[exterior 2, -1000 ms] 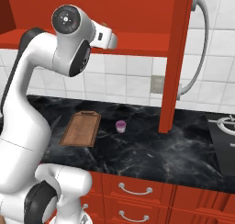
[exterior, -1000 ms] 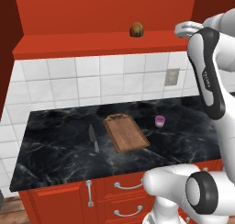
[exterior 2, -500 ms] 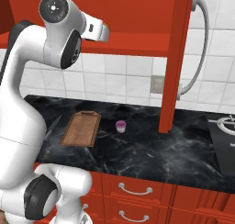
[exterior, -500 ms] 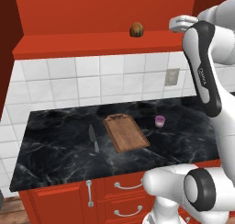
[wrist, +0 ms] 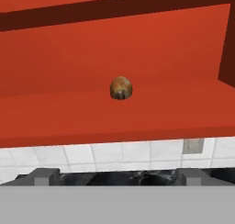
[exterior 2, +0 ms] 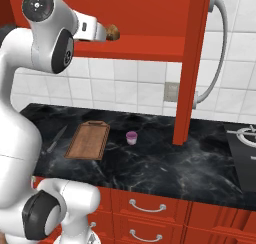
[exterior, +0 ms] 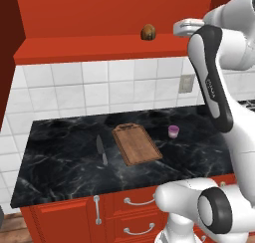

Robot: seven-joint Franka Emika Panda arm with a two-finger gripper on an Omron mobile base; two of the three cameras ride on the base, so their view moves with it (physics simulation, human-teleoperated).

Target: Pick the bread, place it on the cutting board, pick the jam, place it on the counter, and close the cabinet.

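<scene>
Fingers (wrist: 45, 174) are sitting wide apart, gripping nothing. Jam (exterior: 173, 131) is standing on the counter (exterior: 60, 162) just beside the cutting board (exterior: 137, 144). Bread (wrist: 121, 88) is resting farther off inside the cabinet (wrist: 137, 113), apparently untouched.

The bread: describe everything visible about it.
The bread is a small rounded golden-brown lump with a darker underside. It sits alone on the red bottom shelf of the open cabinet, above the tiled wall. Nothing grips it; the end effector is still some way in front of it, level with the shelf.
</scene>
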